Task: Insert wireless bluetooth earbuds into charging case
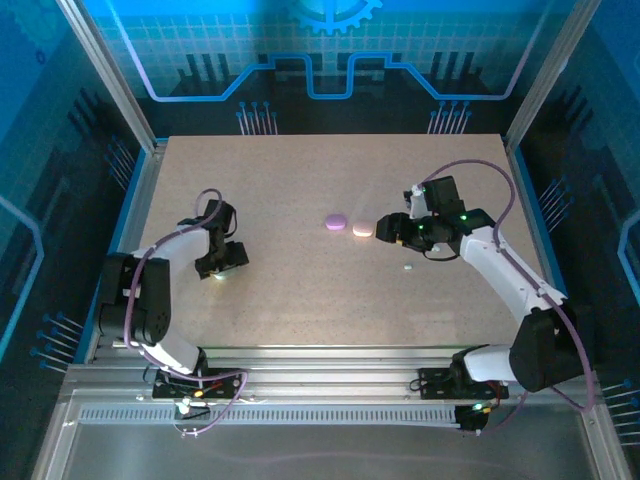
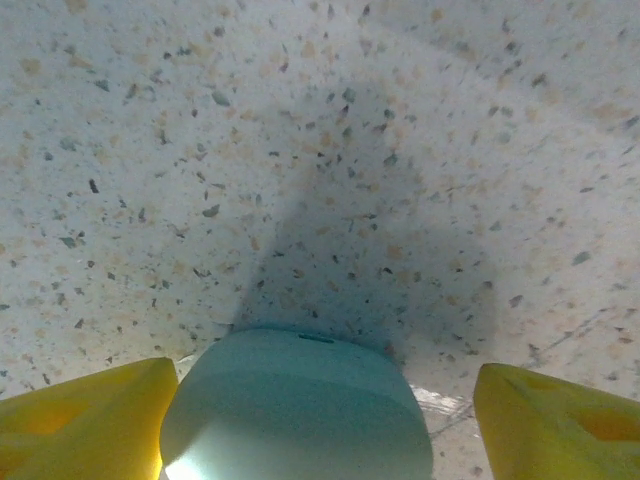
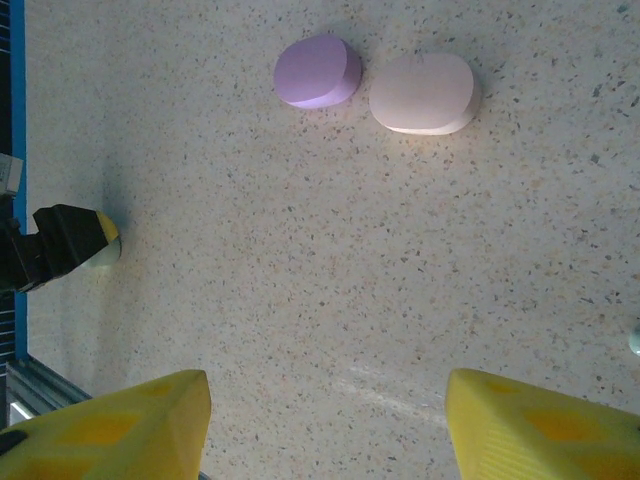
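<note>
Left jaws part-open astride mint case [image 2: 300, 410], gap at one side. Right jaws wide, empty; purple case [image 3: 318, 70] and pink case [image 3: 425, 92] ahead.

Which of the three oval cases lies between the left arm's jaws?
The pale green case. The purple case and the pinkish case lie side by side, far from it.

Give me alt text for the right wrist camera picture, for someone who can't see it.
A purple case and a pale pink case lie side by side near the top of a speckled table. The right gripper stands open at the bottom edge, its yellow fingers apart with only bare table between them.
</note>
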Motion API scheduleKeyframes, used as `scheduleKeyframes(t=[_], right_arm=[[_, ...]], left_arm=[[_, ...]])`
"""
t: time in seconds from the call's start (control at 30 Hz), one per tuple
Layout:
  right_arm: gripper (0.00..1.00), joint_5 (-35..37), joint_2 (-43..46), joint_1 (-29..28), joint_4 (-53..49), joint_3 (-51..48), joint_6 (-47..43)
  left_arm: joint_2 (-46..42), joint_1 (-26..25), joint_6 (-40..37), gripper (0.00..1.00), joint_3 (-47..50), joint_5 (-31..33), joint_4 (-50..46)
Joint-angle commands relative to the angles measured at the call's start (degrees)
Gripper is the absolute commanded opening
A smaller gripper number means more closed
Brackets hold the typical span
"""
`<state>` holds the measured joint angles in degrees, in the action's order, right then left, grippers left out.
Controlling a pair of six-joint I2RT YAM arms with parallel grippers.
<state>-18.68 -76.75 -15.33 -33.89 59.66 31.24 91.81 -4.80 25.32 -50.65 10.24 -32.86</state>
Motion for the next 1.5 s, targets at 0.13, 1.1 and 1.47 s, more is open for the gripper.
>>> scheduleKeyframes(t=[0.13,1.1,1.47], right_arm=[[0.65,-1.19,-0.51,-0.57,-1.79,0.20,-0.31],[0.65,9.40,17.67,7.54,-3.71,-14.13,5.23],[0.65,2.79,15.93,7.61,0.67,-16.81,4.19]], left_arm=[[1.20,-0.86,-1.56,0.71,-1.55,-0.30,-1.87],[21.99,-43.65,14.64,0.59,-30.48,-5.05,-6.86],[23.39,-44.22,16.19,0.72,-30.83,-4.14,-7.07]])
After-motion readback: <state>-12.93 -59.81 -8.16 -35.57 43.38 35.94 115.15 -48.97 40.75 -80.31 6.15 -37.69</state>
